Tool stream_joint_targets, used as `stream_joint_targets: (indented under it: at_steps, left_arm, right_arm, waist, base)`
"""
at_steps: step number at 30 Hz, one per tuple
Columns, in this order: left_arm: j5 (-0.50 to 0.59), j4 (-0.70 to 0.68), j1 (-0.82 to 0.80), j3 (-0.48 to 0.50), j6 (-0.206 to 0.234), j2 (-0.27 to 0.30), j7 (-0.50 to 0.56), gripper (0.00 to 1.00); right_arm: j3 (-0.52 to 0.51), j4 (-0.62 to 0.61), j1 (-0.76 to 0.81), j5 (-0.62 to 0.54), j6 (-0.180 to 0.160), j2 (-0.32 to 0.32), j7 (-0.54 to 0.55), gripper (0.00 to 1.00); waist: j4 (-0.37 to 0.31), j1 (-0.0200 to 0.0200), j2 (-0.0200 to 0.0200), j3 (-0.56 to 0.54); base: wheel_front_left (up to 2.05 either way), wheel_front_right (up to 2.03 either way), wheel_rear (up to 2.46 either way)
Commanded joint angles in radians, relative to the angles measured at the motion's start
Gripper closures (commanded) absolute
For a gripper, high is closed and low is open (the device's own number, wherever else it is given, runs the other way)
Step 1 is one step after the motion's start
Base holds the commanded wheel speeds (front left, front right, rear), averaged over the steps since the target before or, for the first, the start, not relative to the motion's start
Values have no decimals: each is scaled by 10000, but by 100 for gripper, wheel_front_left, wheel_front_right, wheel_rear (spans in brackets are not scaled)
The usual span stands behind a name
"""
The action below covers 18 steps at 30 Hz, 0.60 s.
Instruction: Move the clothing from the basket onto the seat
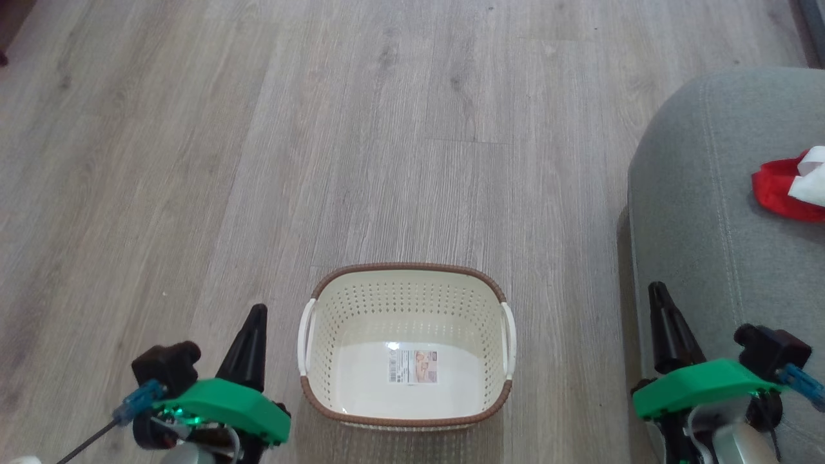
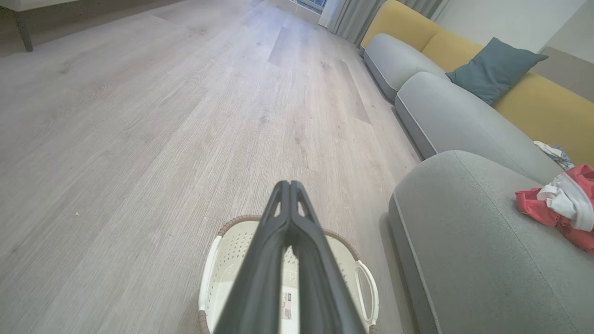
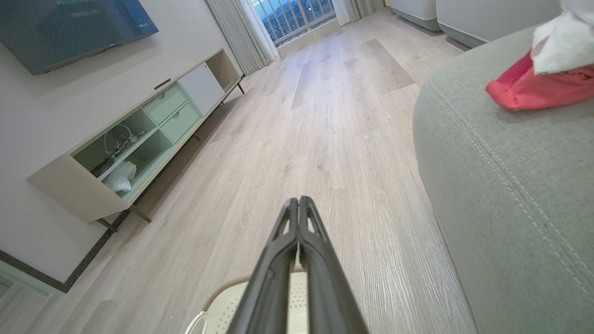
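The left gripper [image 1: 255,317] is hovering over the pale wood-grain floor [image 1: 258,129], its tapered dark fingers [image 1: 248,351] pressed together on nothing. Just beside it the rounded cream basket [image 1: 406,267] is sitting, showing perforated walls, a brown woven rim and a label [image 1: 412,366] on its smooth bottom. The right gripper [image 1: 657,293] is likewise clenched and empty at the stitched edge of the grey fabric seat [image 1: 696,212], where crumpled red-and-white clothing [image 1: 776,187] is lying.

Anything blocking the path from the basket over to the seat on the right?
Nothing visible does. Between the basket and the seat there is just wood floor. The clothing already lies on the seat, and the basket's inside shows a label sticker, no garment.
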Motion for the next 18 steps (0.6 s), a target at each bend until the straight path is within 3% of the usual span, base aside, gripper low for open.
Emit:
stream_joint_targets:
  at_steps: [1, 18]
  left_arm:
    - [-272, -339, -456, 174, -21, 33, 44, 100]
    - [-2103, -371, -484, 472, -119, 71, 505, 100]
  right_arm:
    - [-69, -337, -351, 279, 0, -41, 65, 100]
    - [-190, -350, -424, 2022, 0, -61, 539, 100]
  waist:
    - [-19, 0, 0, -9]
    - [-246, 0, 0, -100]
  base:
    - [0, 0, 0]
    - [0, 0, 0]
